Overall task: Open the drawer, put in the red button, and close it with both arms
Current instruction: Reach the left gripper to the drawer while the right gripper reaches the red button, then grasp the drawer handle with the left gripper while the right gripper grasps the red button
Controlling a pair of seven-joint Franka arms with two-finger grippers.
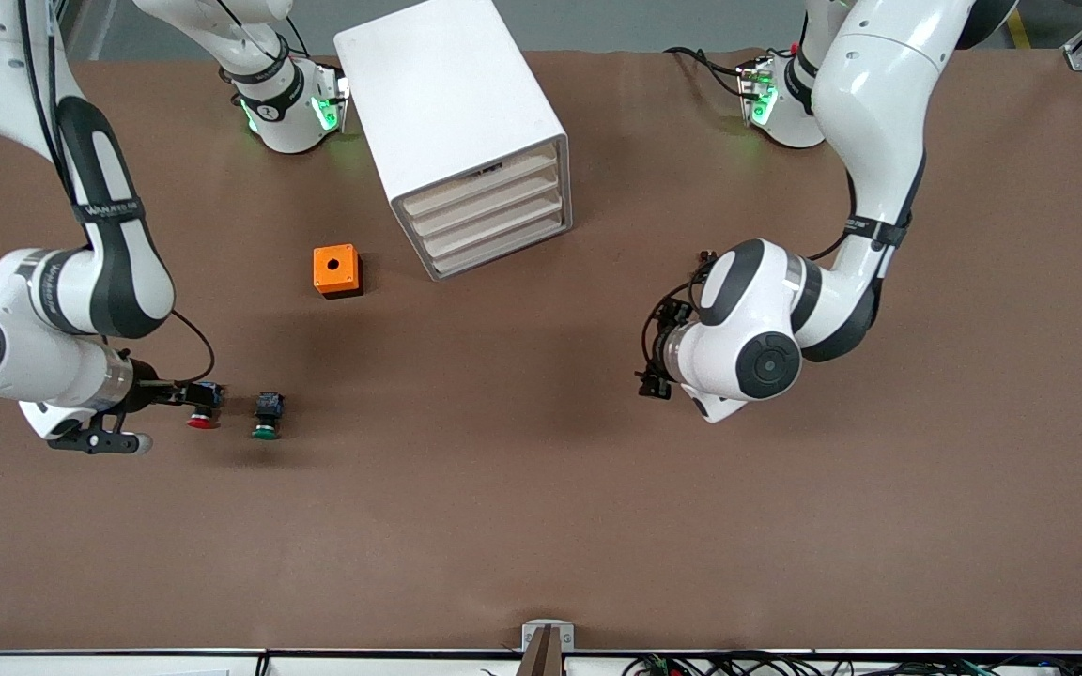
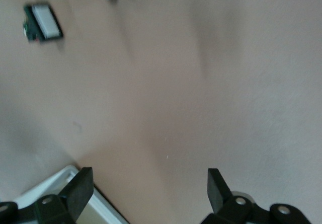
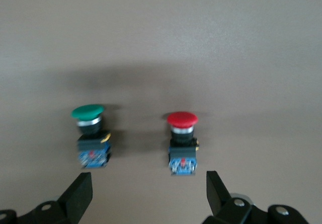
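Two buttons lie on the surface: the red button (image 3: pixel 182 142) just ahead of the right gripper (image 3: pixel 148 194), whose jaws stand open, and the green button (image 3: pixel 90 136) beside it. All four drawers appear closed. Left gripper (image 2: pixel 150 191) moves, open, over bare surface near the cabinet (image 1: pixel 461 127).

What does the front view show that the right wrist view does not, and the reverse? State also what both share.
Only the front view shows the cabinet with all four drawers shut, the orange box, and the left gripper moving over bare table. Only the right wrist view shows up close the right gripper open, its fingers wide apart, not yet touching either button. Both show the red button beside the green button on the brown table.
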